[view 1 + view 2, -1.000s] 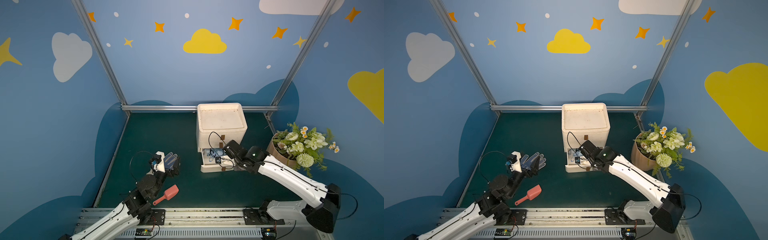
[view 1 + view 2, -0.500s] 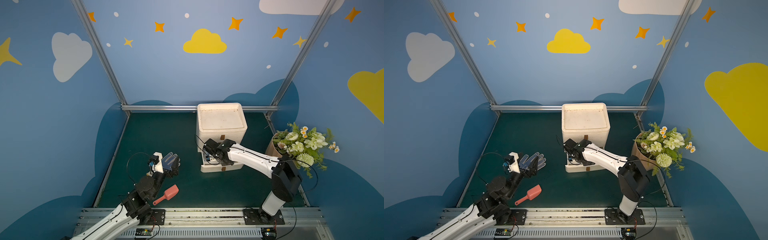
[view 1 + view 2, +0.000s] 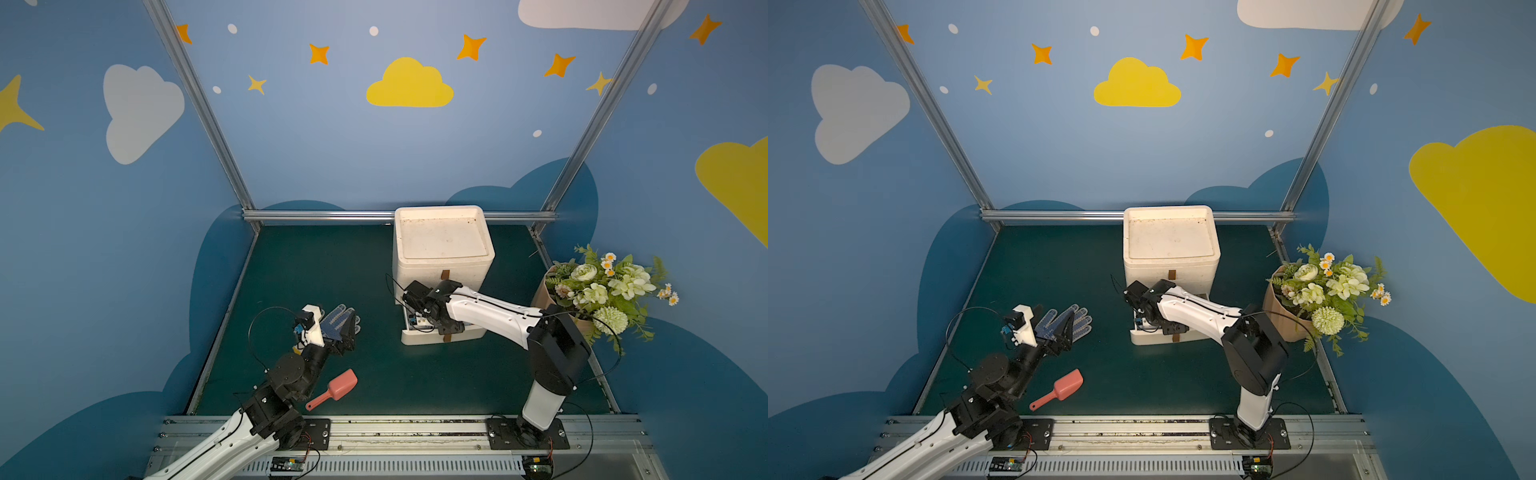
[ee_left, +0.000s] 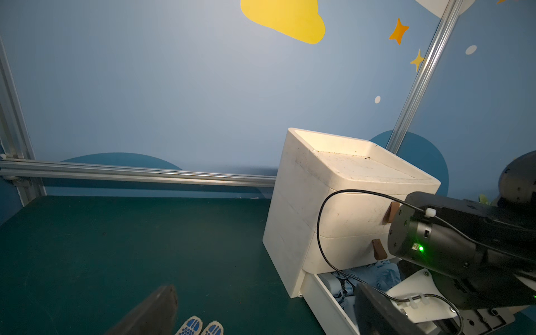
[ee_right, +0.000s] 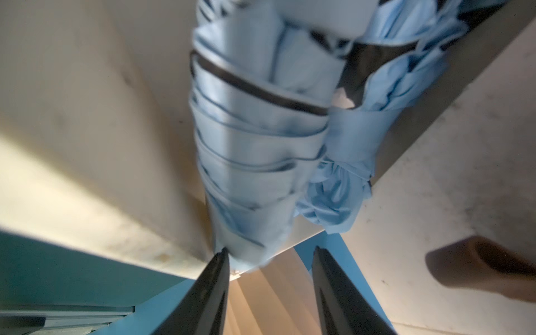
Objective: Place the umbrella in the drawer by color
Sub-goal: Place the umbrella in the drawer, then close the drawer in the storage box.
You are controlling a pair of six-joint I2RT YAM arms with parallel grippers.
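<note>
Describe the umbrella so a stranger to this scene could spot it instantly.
Find the white cabinet on the green mat. Its bottom drawer is pulled open; the umbrella lies inside, folded pale-blue fabric, unlike the pink scoop and dotted glove outside.

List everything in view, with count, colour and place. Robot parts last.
cabinet: 1, white, back of the mat, right of centre
drawer: 1, white, bottom of the cabinet, pulled open
umbrella: 1, light blue, folded, lying in the open drawer
glove: 1, grey with blue dots, on the mat, front left
scoop: 1, pink, on the mat near the front edge, in front of the glove
flowers: 1 bunch, white and green in a brown wrap, at the mat's right edge
mat: 1, dark green, the work surface
left gripper: 1, black, open, over the glove
right gripper: 1, black, open, at the drawer by the umbrella's end
</note>
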